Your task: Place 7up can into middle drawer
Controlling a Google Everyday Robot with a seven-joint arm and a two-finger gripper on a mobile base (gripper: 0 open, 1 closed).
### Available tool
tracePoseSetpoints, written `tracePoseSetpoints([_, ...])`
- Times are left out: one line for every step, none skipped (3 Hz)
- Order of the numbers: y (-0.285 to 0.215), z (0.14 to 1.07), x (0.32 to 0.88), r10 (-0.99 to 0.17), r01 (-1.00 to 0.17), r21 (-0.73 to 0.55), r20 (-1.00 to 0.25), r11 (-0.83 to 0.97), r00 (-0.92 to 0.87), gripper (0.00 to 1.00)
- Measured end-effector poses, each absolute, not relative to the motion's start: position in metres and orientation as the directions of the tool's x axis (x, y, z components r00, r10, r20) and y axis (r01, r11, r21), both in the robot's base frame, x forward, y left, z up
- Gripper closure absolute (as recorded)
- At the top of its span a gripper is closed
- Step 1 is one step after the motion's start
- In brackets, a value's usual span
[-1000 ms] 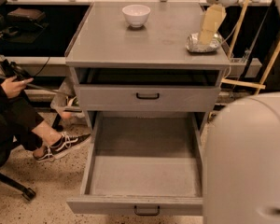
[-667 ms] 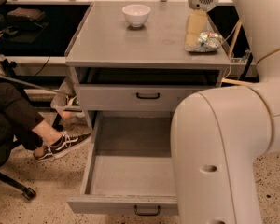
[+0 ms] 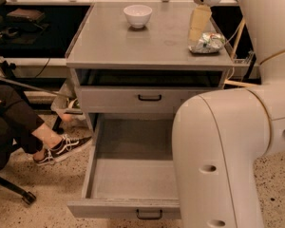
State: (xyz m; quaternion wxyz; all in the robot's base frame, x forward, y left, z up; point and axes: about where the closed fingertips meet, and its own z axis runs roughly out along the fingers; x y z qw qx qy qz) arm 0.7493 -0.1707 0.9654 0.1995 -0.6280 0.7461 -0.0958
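Observation:
The 7up can, dented silver with green markings, lies on the grey cabinet top near its right front corner. My gripper hangs down from the top of the view and hovers well above the cabinet top, near the can's left end. The middle drawer is a deep grey tray; it is pulled out wide open and holds nothing, with its black handle at the front.
A white bowl stands at the back of the cabinet top. The shallower drawer above is nearly shut. My large white arm covers the lower right. A seated person's leg and shoe are at the left.
My gripper has shifted left, from above the can to its left side. My arm's big white link has swung left and covers more of the open drawer. The can has not moved.

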Motion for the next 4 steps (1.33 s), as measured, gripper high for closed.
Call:
tracePoseSetpoints([-0.201,0.949,0.763,-0.959,-0.874,-0.412,-0.221,0.257,-0.178,0.0])
tracePoseSetpoints([-0.238,0.934,0.777,-0.938,-0.839,-0.442,-0.278,0.317,-0.208,0.0])
tracePoseSetpoints([-0.249,0.918,0.786,-0.935,-0.831,-0.446,-0.275,0.331,-0.225,0.0])
tracePoseSetpoints([-0.24,0.903,0.794,-0.949,-0.846,-0.44,-0.222,0.303,-0.224,0.0])
